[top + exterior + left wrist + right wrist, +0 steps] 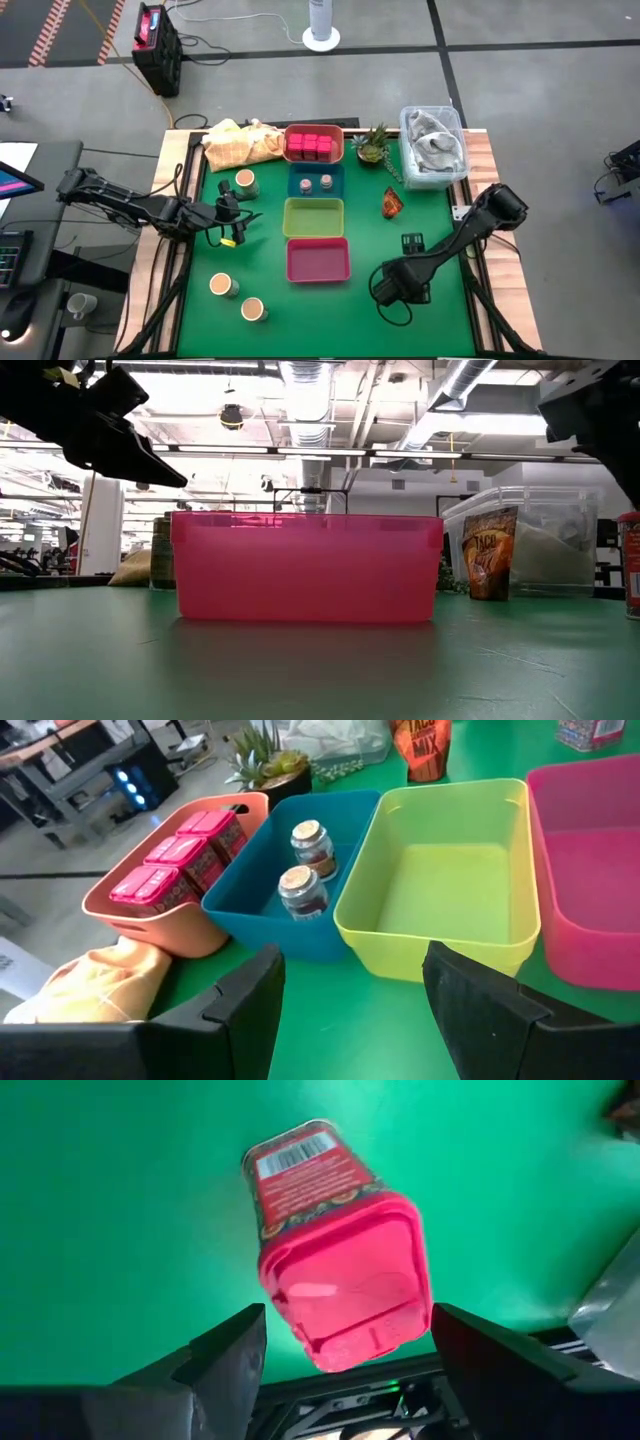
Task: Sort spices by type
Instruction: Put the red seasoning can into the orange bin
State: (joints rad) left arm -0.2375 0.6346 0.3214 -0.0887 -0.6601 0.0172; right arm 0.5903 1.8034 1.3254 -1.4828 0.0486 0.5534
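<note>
A pink-red cube (335,1265) stands on the green table (440,320) directly beneath the right gripper (398,283), near the table's right front; in the right wrist view its lid faces the camera and lies between the two dark fingers (215,1365), which are spread wider than the cube and touch neither side, so nothing is held. The gripper appears posed for a top-down grasp, a judgement only, since the cube's destination would be the salmon tray (340,152) at the far middle, where the other pink-red cubes (311,144) are already packed. Behind that logic stands the column of trays: the blue tray (296,183) holds two tiny grey shaker jars (305,870), while the yellow-green tray (313,218) and the magenta tray (318,260) hold nothing. Three round tan-topped jars remain loose on the left side: one (245,182) near the blue tray, two (222,285) (253,309) toward the front. The orange-brown crinkly packet (391,203) stands right of the trays, unsorted. The left gripper (232,215) hovers just left of the yellow-green tray, its fingers (245,1005) apart and holding nothing, facing the tray row. Beyond the work, a yellow cloth (238,143), a small potted plant (372,144) and a clear bin (434,145) line the far edge.
</note>
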